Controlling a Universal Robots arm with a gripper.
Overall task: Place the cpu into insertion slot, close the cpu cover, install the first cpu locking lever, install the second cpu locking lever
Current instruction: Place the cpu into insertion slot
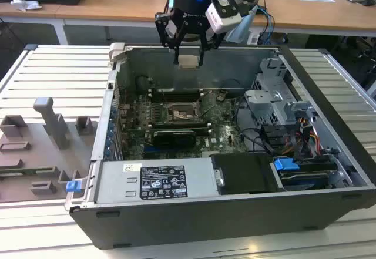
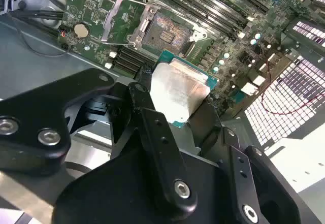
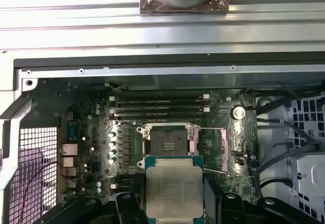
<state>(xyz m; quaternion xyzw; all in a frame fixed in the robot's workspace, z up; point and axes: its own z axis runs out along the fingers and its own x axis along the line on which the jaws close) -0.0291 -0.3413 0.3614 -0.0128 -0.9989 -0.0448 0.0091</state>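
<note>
1. The open computer case (image 1: 194, 224) lies on its side on a ribbed metal table (image 1: 59, 65). A grey fixture plate (image 1: 35, 153) sits at 9 o'clock of the case in the exterior view.
2. The green motherboard (image 1: 226, 127) covers the case floor. A labelled silver power supply (image 1: 155, 180) sits at 6 o'clock of it.
3. I am the gripper (image 1: 188, 63). In the exterior view I hang above the far case wall, at 12 o'clock of the board and well apart from it.
4. My jaws are closed on the cpu (image 3: 174, 191), one finger on each of two opposite edges. Its pale metal top faces the first wrist view's camera. The cpu is clear of the board.
5. The insertion slot (image 3: 167, 137) sits near the board's centre, at 6 o'clock of me in the exterior view. Its dark contact field is exposed.
6. The cpu cover (image 2: 107, 25) stands swung up beside the slot, at 2 o'clock of it in the exterior view.
</note>
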